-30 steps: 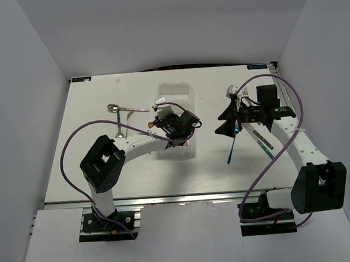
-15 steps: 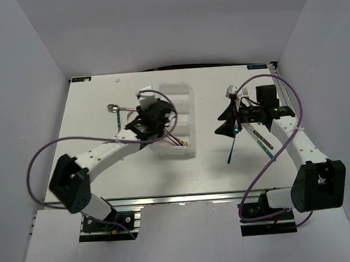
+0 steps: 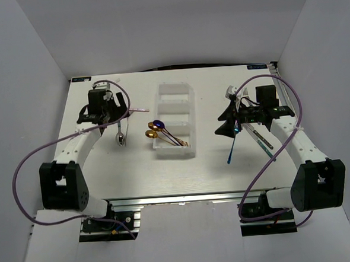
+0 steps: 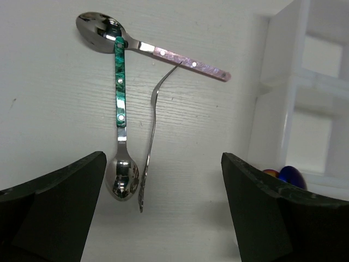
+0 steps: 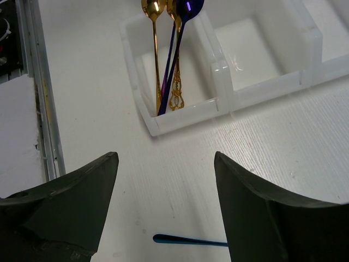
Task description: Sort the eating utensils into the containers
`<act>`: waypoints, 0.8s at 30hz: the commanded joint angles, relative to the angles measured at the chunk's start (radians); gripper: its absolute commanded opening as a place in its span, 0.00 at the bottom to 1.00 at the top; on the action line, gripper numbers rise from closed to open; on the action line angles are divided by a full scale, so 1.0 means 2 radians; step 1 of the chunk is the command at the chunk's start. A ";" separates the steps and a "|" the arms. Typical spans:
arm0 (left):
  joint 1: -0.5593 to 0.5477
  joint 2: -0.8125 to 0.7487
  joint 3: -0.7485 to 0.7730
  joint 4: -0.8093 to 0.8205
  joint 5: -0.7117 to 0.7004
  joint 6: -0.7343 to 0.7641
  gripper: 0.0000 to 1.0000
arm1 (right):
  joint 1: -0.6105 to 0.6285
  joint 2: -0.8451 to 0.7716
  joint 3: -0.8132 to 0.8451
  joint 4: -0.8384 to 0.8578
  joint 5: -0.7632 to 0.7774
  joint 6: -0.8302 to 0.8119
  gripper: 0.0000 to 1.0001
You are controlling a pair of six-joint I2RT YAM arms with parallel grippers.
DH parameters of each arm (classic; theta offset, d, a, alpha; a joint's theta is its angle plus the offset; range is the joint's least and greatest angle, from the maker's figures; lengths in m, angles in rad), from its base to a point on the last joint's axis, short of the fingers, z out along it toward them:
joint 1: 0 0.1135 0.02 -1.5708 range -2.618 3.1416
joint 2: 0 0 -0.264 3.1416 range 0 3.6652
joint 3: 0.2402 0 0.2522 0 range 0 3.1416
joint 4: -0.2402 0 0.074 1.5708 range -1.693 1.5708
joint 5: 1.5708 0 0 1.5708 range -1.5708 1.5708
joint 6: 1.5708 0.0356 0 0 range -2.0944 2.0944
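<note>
Teal-handled spoon [image 4: 119, 109] lies on the tabletop [image 4: 54, 82] beneath the spread left end effector [image 4: 162, 155], seemingly poised to grab; right end effector [image 5: 165, 155] likewise spread.

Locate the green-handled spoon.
Top view, left side: the green-handled spoon lies left of the organiser tray, its handle tip over the neck of the pink-handled spoon.

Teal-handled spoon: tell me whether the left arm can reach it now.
Probably yes. The open left gripper hangs above the teal-handled spoon, nothing covering it. Its handle tip crosses the pink-handled spoon, and a thin silver utensil lies close beside it.
</note>
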 commanded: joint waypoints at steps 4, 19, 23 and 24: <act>0.036 0.094 0.056 -0.018 0.069 0.062 0.96 | -0.002 0.010 0.008 -0.005 -0.012 -0.009 0.77; 0.057 0.248 0.150 -0.038 0.030 0.081 0.66 | -0.003 0.008 0.013 -0.017 -0.015 -0.021 0.78; 0.074 0.265 0.156 -0.039 0.044 0.077 0.60 | -0.002 0.009 0.013 -0.018 -0.015 -0.021 0.78; 0.073 0.268 0.159 -0.040 0.045 0.077 0.59 | -0.002 0.009 0.014 -0.018 -0.015 -0.022 0.78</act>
